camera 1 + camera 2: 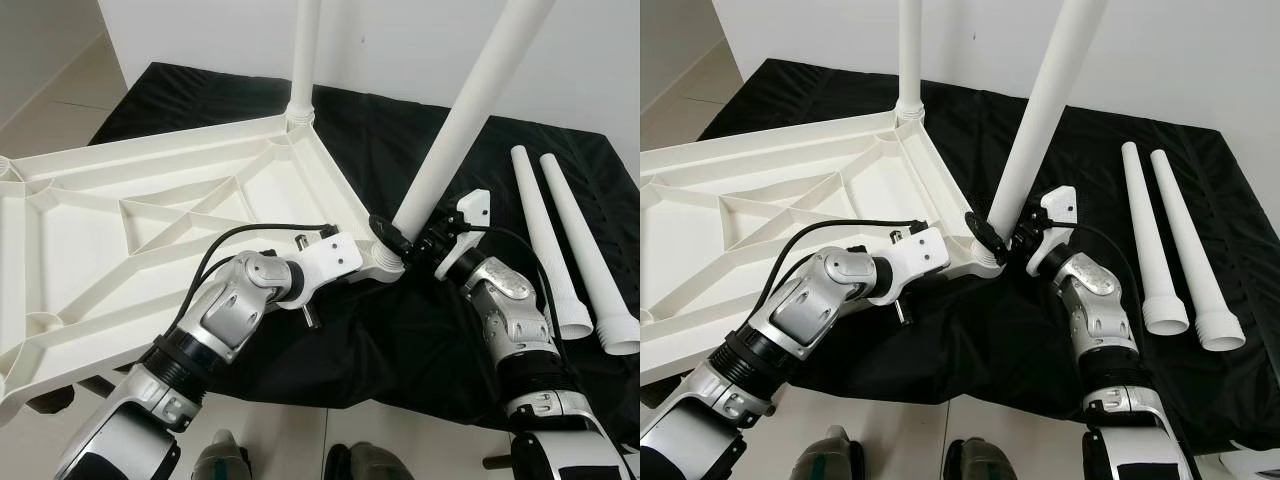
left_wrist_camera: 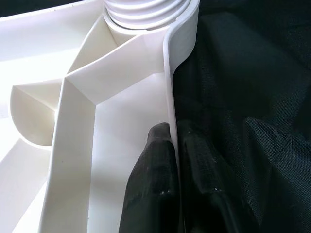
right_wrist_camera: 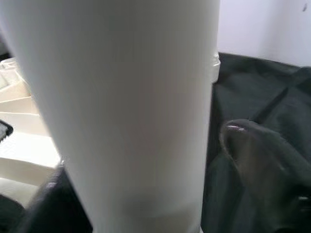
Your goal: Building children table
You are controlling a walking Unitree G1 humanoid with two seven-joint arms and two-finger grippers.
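Left eye view: we record a white ribbed plastic tabletop [image 1: 150, 220] lying upside down on a black cloth [image 1: 560, 160] spread over a table. One white tapered plastic leg [image 1: 304, 50] stands upright in the far corner socket. A second white leg [image 1: 470, 105] rises tilted from the near corner socket. The left gripper [image 1: 352, 262] sits at the tabletop's edge just beside that socket. The right gripper [image 1: 405, 238] is at the base of the tilted leg.

Right eye view: two loose white tapered legs [image 1: 1180, 240] lie side by side on the cloth, well apart from the tabletop on the robot's right, wide ends toward the robot.

Left wrist view: the jaws are nearly closed, pinching the thin upright rim [image 2: 171, 102] of the tabletop, one black finger [image 2: 151, 189] on each side. The threaded collar [image 2: 146, 12] of the leg sits in the corner beyond.

Right wrist view: the tilted leg stands between the jaws, which are spread around it, one blurred finger [image 3: 260, 165] on either side. We cannot tell whether they press on it.
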